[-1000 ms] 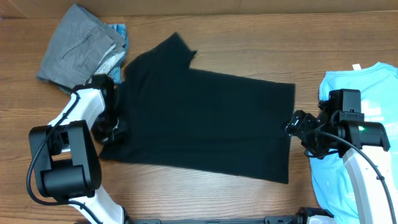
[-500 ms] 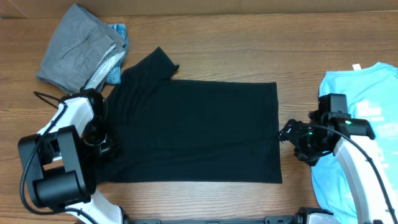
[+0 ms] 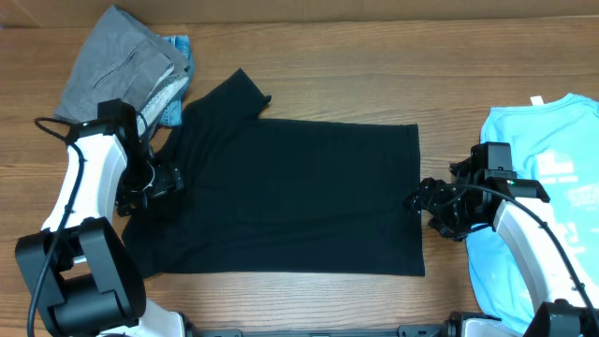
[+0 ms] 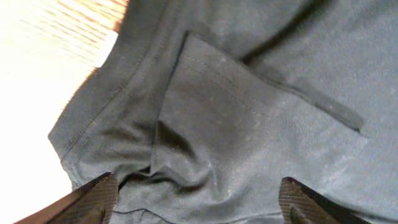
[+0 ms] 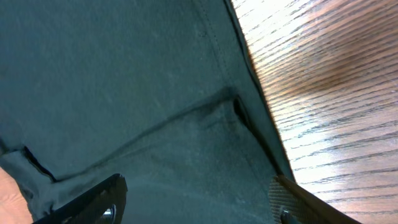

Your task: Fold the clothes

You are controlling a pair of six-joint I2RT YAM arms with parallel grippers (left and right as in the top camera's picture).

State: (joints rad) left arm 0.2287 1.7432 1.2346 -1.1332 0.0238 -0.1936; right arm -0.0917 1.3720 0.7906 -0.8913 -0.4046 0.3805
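Since the black T-shirt [image 3: 299, 197] lies flat, with left gripper [image 3: 157, 181] and right gripper [image 3: 419, 198] both splayed at its ends, we judge the next fold due: pinch both edges.

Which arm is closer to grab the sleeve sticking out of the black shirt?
Left, probably. The left end effector hovers open over the plain black T-shirt near that sleeve; the right end effector is at the far hem.

Both arms reach inward, left claw [image 3: 161, 180] and right claw [image 3: 418, 198] each apparently spread wide.
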